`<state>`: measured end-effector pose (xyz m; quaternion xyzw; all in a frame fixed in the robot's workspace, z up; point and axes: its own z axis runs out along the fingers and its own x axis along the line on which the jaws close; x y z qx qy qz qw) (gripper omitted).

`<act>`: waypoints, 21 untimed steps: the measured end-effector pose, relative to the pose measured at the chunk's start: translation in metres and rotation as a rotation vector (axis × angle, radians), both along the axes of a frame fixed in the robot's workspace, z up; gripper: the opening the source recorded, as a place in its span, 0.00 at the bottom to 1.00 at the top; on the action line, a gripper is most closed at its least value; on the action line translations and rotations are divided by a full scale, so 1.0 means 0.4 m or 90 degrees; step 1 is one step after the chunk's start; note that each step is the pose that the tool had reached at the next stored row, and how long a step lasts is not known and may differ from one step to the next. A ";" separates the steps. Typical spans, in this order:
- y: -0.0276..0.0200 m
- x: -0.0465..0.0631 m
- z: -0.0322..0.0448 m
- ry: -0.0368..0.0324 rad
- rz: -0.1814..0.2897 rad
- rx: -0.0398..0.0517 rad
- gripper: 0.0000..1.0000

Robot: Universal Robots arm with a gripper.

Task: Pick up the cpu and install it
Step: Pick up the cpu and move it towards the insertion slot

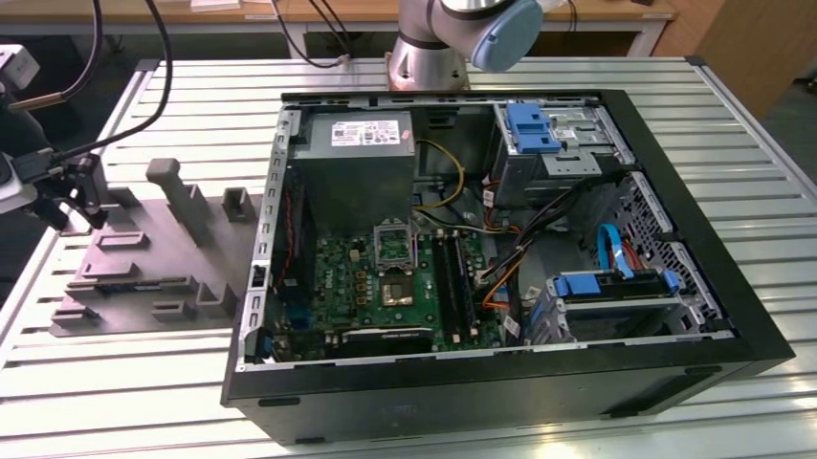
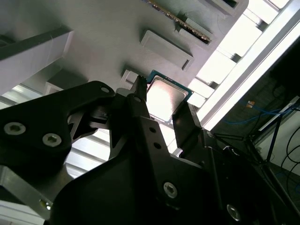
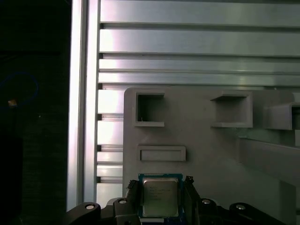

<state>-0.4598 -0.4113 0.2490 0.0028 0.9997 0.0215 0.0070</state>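
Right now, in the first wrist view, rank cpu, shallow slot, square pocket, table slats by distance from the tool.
1. cpu, at the tool.
2. shallow slot, just beyond.
3. square pocket, farther along the fixture.
4. table slats, past it.

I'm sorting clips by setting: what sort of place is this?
Probably a robotics lab workbench: a robot arm stands on a slatted aluminium table with an opened computer case and a grey fixture plate.
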 end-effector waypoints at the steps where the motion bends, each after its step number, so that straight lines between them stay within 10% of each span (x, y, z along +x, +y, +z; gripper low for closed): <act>1: 0.000 0.000 0.001 0.0000 0.000 0.0000 0.47; 21: 0.000 0.000 0.013 0.0000 0.000 0.0000 0.47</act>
